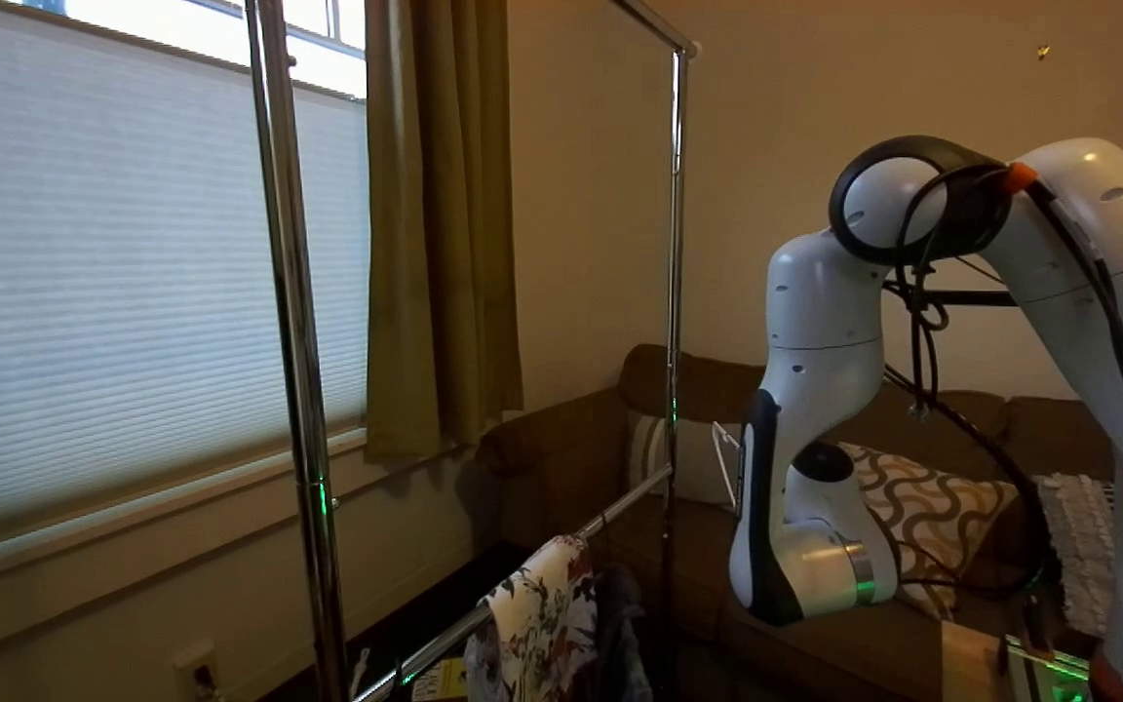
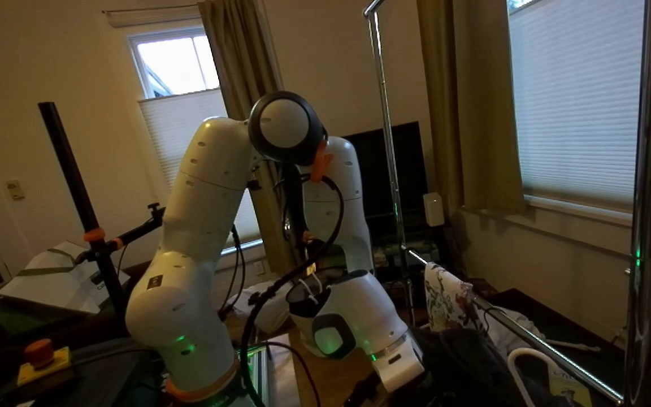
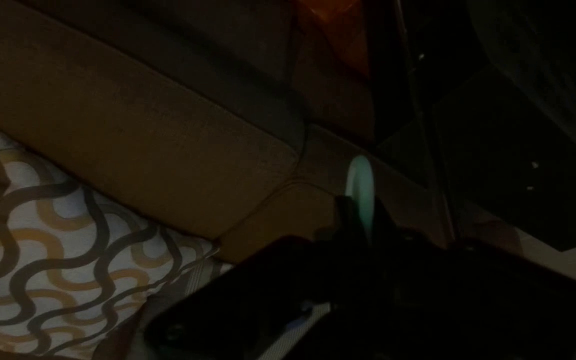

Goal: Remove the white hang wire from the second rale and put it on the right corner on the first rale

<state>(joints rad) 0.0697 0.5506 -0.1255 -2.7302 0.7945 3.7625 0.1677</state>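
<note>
The hanger (image 3: 361, 180) is pinched in the hand (image 3: 363, 212), looking clear of the lower rail (image 1: 625, 502). From where I stand I can't make out its hook, so it pays to lift high, turn slowly, then settle it over the top rail (image 1: 654, 21) at the right corner.

In an exterior view, the arm (image 1: 825, 302) hides part of the white hanger (image 1: 720, 453); the picture edge crops the top rail (image 1: 657, 23).
</note>
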